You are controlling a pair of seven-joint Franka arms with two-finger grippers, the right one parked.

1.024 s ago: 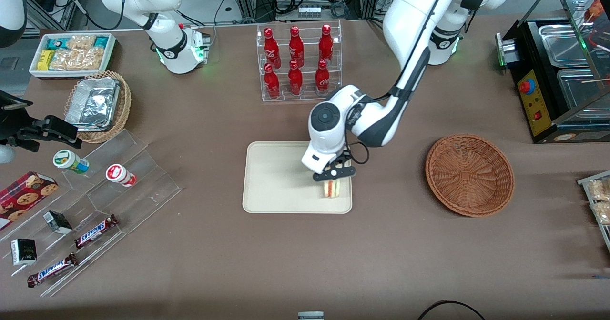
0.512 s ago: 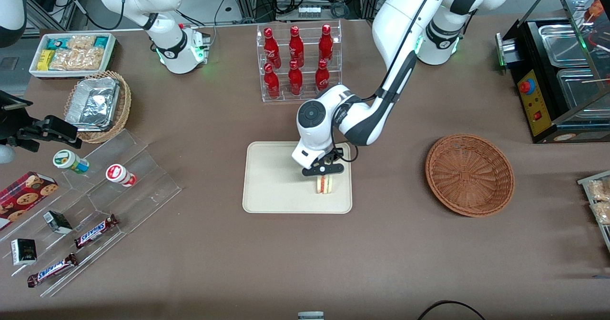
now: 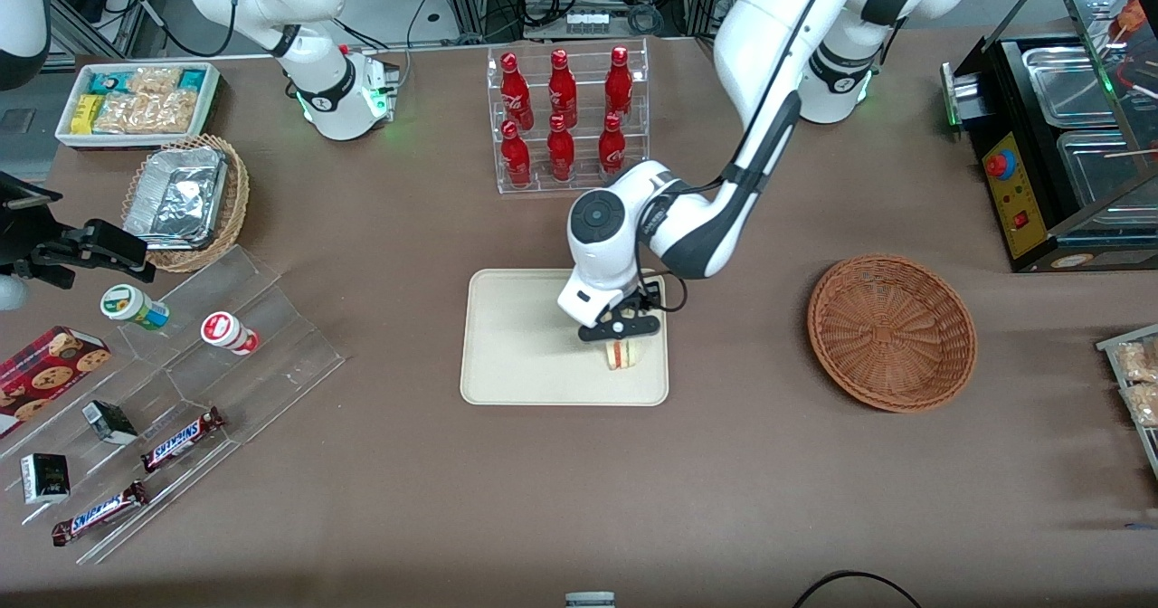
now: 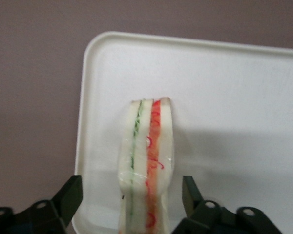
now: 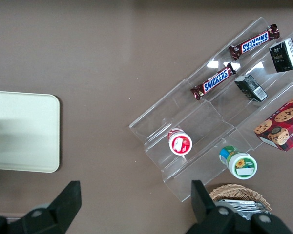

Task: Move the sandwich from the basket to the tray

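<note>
The sandwich [image 3: 621, 356], a pale wedge with green and red filling lines, stands on its edge on the cream tray [image 3: 516, 337], near the tray's corner nearest the basket. My left gripper [image 3: 624, 330] hangs just above it. In the left wrist view the sandwich [image 4: 146, 161] stands between the two black fingers [image 4: 71, 192], with a gap on each side, so the gripper [image 4: 131, 191] is open around it. The tray [image 4: 224, 97] shows pale under it. The reddish-brown wicker basket [image 3: 891, 332] sits empty toward the working arm's end of the table.
A clear rack of red bottles [image 3: 565, 119] stands farther from the front camera than the tray. Toward the parked arm's end are a clear stepped stand with snack bars [image 3: 181, 382], a tan basket with foil containers [image 3: 185, 201] and a white bin of packets [image 3: 136, 101]. A black machine [image 3: 1049, 147] stands beside the basket.
The gripper and sandwich shifted a little over the tray toward the parked arm's end. The sandwich now stands on the tray with the fingers apart beside it.
</note>
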